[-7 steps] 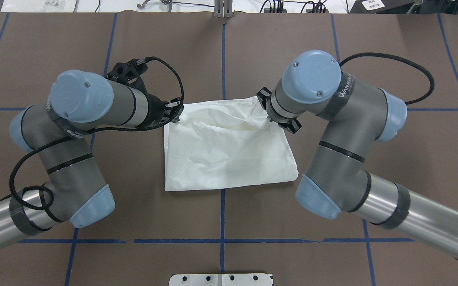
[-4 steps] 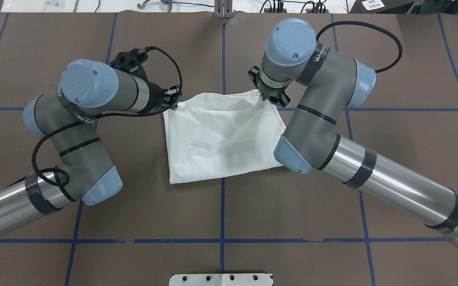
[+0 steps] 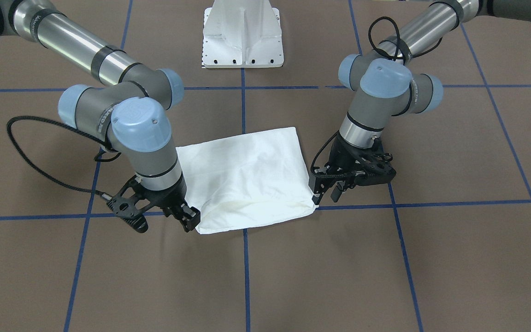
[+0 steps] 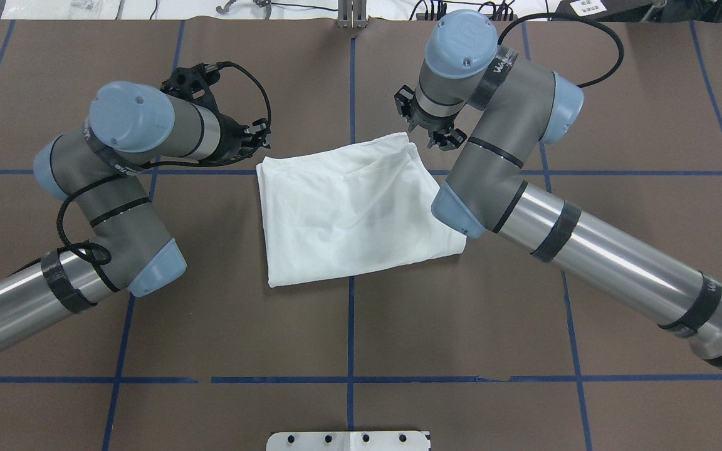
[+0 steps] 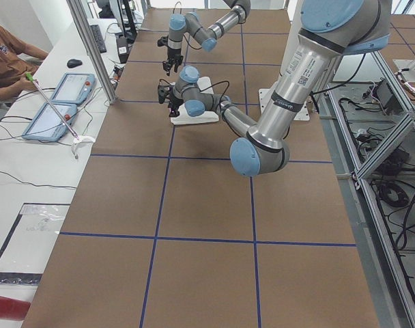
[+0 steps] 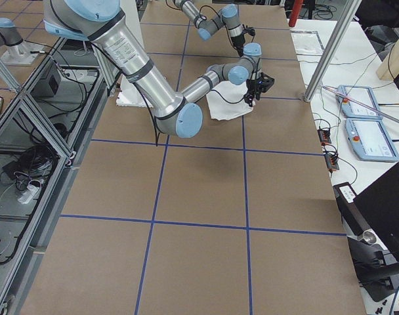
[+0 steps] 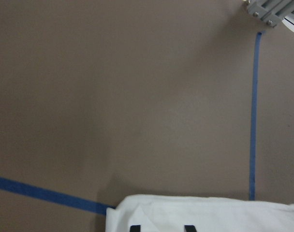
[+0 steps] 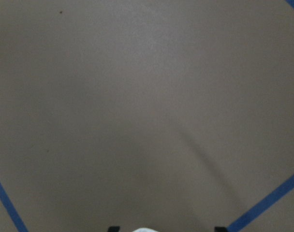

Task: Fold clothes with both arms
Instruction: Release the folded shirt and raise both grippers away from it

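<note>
White cotton shirt [image 4: 355, 213], soft and light, lies folded on the desk [image 4: 210, 344]; left claw [image 3: 324, 194] and right claw [image 3: 189, 220] hover released beside its far corners, likeliest spots to pinch.

The bench [image 4: 210, 313] is surfaced in matte brown and divided into large squares by blue tape lines [image 4: 351, 338]. A white shirt [image 4: 348, 213], folded into a rough rectangle, is laid flat near the middle, over a crossing of two tape lines and turned slightly askew to them. Soft creases are seen across its top layer, and a doubled edge along its far side. A white metal base [image 3: 243, 34], with a row of holes, is set on the centre line at the robot's edge.
</note>
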Motion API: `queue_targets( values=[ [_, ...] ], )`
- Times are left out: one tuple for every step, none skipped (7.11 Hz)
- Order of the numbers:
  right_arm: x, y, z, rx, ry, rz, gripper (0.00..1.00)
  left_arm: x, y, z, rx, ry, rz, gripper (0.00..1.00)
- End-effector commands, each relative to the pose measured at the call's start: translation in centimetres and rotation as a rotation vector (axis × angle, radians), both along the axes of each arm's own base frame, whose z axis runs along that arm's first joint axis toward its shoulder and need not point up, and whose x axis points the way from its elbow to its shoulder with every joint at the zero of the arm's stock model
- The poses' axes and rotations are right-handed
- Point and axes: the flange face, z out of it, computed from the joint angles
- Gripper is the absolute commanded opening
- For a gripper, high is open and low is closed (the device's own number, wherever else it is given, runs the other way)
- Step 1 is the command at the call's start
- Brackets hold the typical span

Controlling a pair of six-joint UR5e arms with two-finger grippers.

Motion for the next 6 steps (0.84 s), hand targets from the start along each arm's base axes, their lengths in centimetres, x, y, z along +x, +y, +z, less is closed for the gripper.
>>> queue_targets(
  values=[
    [3.4, -2.2, 4.6, 0.048, 0.049, -0.078, 1.00, -1.6, -1.4, 1.1, 0.044, -0.015, 0.029, 0.59],
    [5.9, -2.6, 7.9, 0.092, 0.063, -0.146, 1.00, -3.4, -2.0, 2.0, 0.087, -0.035, 0.086, 0.59],
    [10.3, -2.8, 11.7, 0.122, 0.034, -0.209, 1.00, -5.8, -2.2, 3.3, 0.131, -0.051, 0.169, 0.60],
    [15.8, -2.8, 14.9, 0.142, -0.010, -0.278, 1.00, -8.9, -1.4, 5.3, 0.204, -0.076, 0.262, 0.61],
    [21.9, -3.4, 17.6, 0.172, -0.023, -0.315, 1.00, -13.8, -1.5, 7.9, 0.282, -0.123, 0.312, 0.61],
    [27.9, -3.2, 21.0, 0.214, -0.015, -0.352, 1.00, -19.0, -1.8, 11.8, 0.348, -0.175, 0.380, 0.62]
  ],
)
